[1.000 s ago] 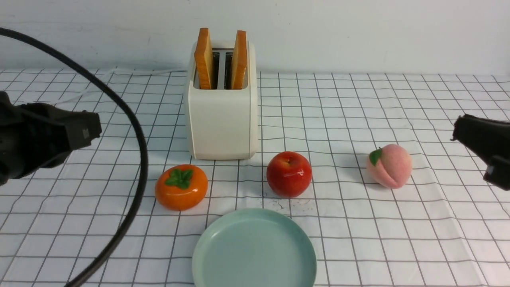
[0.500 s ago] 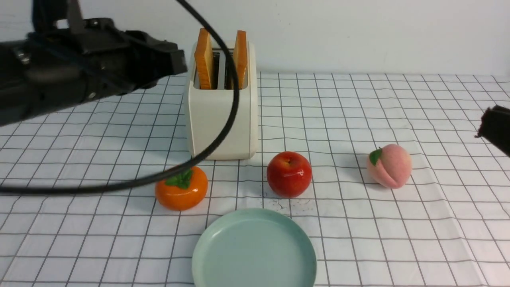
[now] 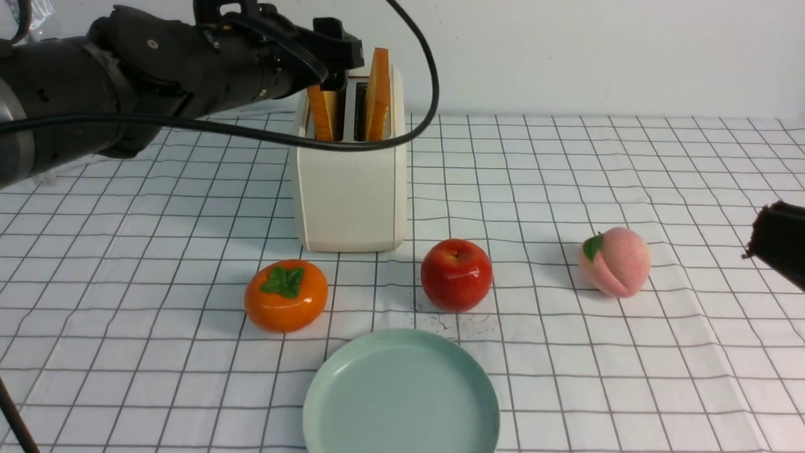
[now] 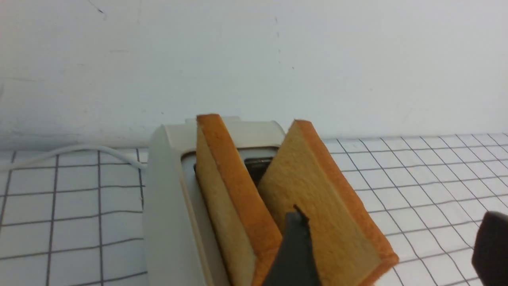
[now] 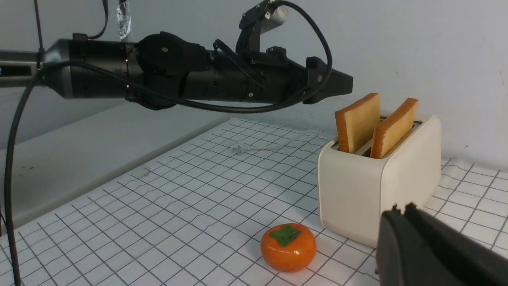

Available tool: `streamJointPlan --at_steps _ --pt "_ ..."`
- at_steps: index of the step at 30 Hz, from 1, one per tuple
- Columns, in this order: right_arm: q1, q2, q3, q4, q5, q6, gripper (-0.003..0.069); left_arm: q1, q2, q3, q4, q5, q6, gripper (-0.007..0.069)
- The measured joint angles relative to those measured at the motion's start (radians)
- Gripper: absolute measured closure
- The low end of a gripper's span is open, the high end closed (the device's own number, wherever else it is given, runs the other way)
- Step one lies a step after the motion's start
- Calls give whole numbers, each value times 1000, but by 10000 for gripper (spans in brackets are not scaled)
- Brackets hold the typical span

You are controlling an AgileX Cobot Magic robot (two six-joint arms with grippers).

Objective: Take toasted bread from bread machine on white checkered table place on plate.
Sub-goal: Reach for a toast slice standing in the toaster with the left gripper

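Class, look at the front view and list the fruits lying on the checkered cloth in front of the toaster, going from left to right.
orange persimmon → red apple → peach

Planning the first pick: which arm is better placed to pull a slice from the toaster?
Left. The left gripper is open, close to the toasted bread in the bread machine; the right gripper is shut, far off beyond the peach.
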Motion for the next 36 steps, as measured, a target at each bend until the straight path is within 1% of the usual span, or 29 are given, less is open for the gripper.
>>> streamJointPlan --at_steps 8,12,14,18,22,24,27,28,30,36 --pt "0 0 0 0 0 0 659 0 80 -34 -2 -19 9 60" --pt "0 0 0 -2 -1 0 659 0 149 -90 -2 -35 11 63" --pt "0 0 0 -2 -5 0 659 0 179 -113 -2 -46 11 71" --pt "0 0 0 -2 -24 0 659 0 224 -131 -2 -82 11 111" --pt "0 0 0 -2 -33 0 659 0 239 -131 -6 -93 11 221" --pt "0 0 0 -2 -33 0 659 0 240 -131 -9 -95 11 321" --pt "0 0 0 -2 -33 0 659 0 240 -133 -8 -100 12 491" --pt "0 0 0 -2 -33 0 659 0 240 -133 -8 -103 12 528" --pt "0 0 0 -2 -33 0 659 0 237 -133 -7 -106 19 547" --pt "0 0 0 -2 -34 0 659 0 151 -133 -7 -102 72 541"
